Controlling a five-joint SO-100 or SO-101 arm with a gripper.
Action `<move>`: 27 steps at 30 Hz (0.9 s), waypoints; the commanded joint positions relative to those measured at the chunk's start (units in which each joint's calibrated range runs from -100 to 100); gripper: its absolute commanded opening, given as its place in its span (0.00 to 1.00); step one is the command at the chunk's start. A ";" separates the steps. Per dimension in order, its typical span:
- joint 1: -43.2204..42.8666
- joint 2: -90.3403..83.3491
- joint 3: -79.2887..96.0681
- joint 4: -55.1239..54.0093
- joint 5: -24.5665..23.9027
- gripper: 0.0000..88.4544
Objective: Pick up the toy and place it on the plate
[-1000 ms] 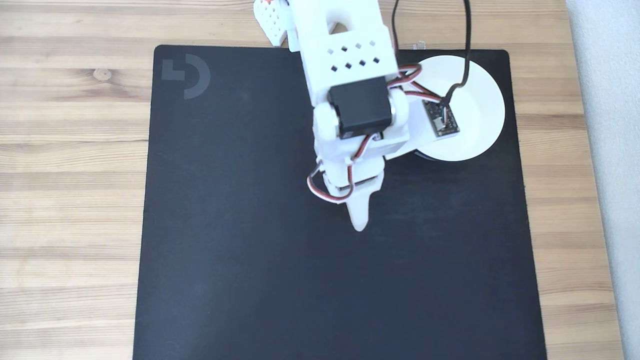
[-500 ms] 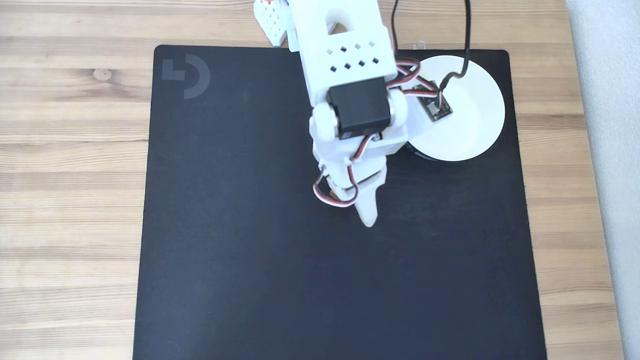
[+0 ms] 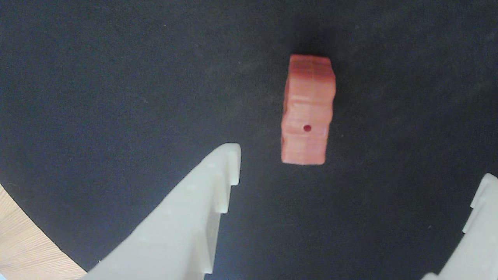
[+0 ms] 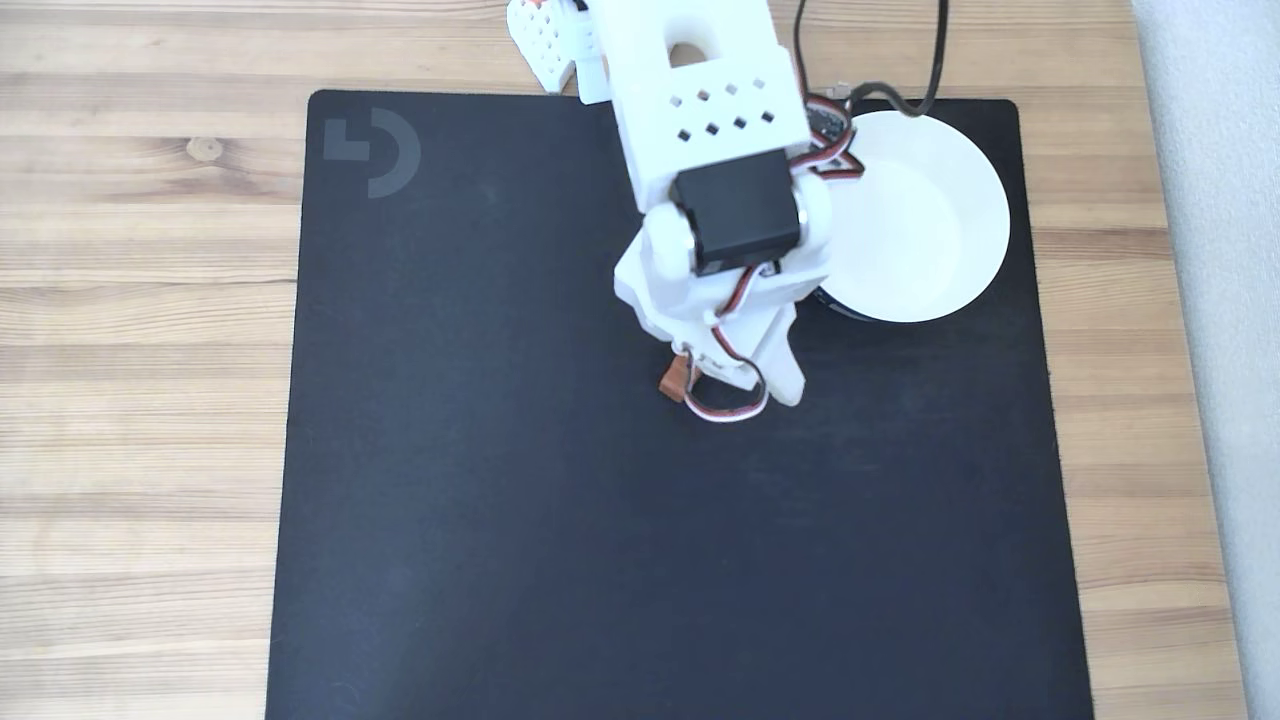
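A: Where is the toy (image 3: 308, 111) now?

B: Lying flat on the black mat (image 4: 480, 450), its long axis running away from the wrist camera, dark dot on the upper face. In the fixed view only one end of it (image 4: 673, 380) peeks out from under the arm, just left of the wrist and well short of the plate (image 4: 930, 240), which sits up and to the right of the toy.

A: And the hand (image 3: 350, 194)?

B: Fingers spread wide apart and empty, one on each side below the toy in the wrist view, touching nothing.

A: How will it handle?

B: It looks like a small, rigid, light block with ridged sides; I'd judge it firm, not fragile. Best hold: across the two long side faces, near the middle by the dot, so it can't pivot.
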 commanded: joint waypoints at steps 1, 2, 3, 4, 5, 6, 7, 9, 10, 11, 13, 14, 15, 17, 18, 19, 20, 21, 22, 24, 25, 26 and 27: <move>1.53 -0.11 -1.53 1.23 0.43 0.49; 1.95 -0.11 -1.53 1.23 0.22 0.49; 2.11 -0.11 -1.53 1.23 0.22 0.49; 2.45 -0.11 -1.53 1.23 0.17 0.49; 2.70 -0.11 -1.53 1.23 0.17 0.49; 2.87 -0.11 -1.53 1.23 0.17 0.49; 2.95 -0.11 -1.53 1.23 0.12 0.49; 2.95 -0.11 -1.53 1.23 0.12 0.49; 2.95 -0.11 -1.53 1.23 0.12 0.49; 2.95 -0.11 -1.53 1.23 0.06 0.49; 2.95 -0.11 -1.53 1.23 0.06 0.49; 2.95 -0.11 -1.53 1.15 0.06 0.49; 2.95 -0.11 -1.53 1.15 0.06 0.49; 2.95 -0.03 -1.53 0.89 0.06 0.49; 2.95 0.14 -1.53 0.81 0.06 0.49; 2.95 0.47 -1.53 0.72 0.06 0.49; 2.95 1.05 -1.53 0.64 0.06 0.49; 2.95 2.72 -1.62 0.30 0.06 0.49; 2.95 3.64 -1.62 0.30 0.12 0.49; 2.95 5.31 -1.71 0.30 0.17 0.49; 2.95 5.81 -1.89 0.30 0.22 0.49; 2.95 6.56 -2.16 0.30 0.27 0.49; 2.95 6.89 -2.25 0.30 0.27 0.49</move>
